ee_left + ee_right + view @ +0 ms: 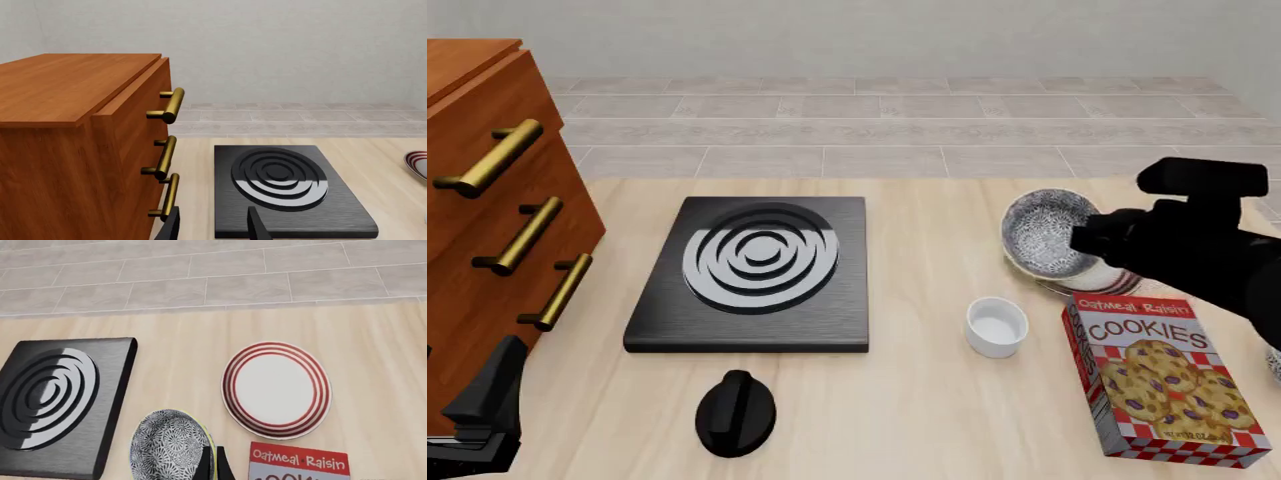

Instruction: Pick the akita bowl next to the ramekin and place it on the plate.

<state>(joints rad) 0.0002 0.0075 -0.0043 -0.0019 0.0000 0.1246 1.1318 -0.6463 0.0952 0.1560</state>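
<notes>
The akita bowl (1045, 232), speckled grey-white with a dark rim, hangs tilted above the table at the right, my right gripper (1090, 240) shut on its rim. In the right wrist view the bowl (168, 445) shows its patterned inside, the fingers (212, 462) pinching its edge. The red-striped plate (277, 390) lies on the table beyond the bowl; in the front view only a sliver of the plate (1090, 282) shows under bowl and arm. The white ramekin (997, 325) stands alone in front of the bowl. My left gripper (213, 227) is open and empty beside the cabinet.
A black stove plate (754, 270) lies mid-table with a black knob (735, 412) in front of it. A wooden drawer cabinet (494, 200) with brass handles stands at the left. A cookie box (1168, 375) lies at the front right, close to the plate.
</notes>
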